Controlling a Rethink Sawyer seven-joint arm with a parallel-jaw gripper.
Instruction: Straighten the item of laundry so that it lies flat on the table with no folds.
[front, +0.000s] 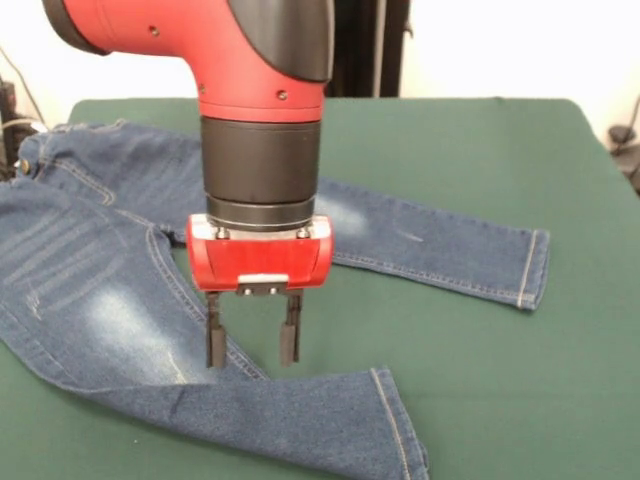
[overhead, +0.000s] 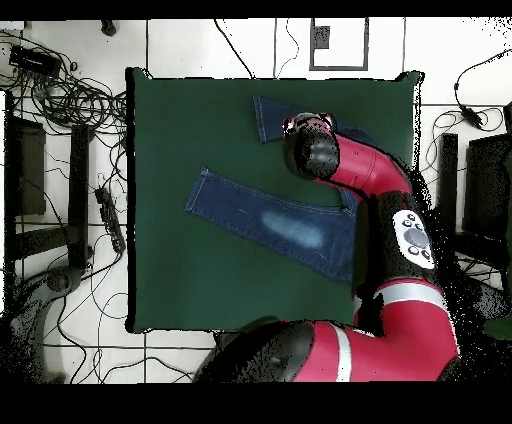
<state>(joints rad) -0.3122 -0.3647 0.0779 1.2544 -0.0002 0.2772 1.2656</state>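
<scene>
Jeans (front: 90, 290) lie spread on the green worktop (front: 480, 330), legs splayed apart and mostly flat. Pincer (front: 252, 340), its fingers apart and empty, hangs at the inner edge of the near leg. Smoothing seems nearly done; next it likely needs lowering onto that edge.

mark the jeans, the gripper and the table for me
jeans (front: 110, 300): front view, on the faded patch of the nearer leg.
gripper (front: 252, 343): front view, midway between the two open black fingertips.
table (overhead: 190, 280): overhead view, on bare green top below the jeans leg.
</scene>
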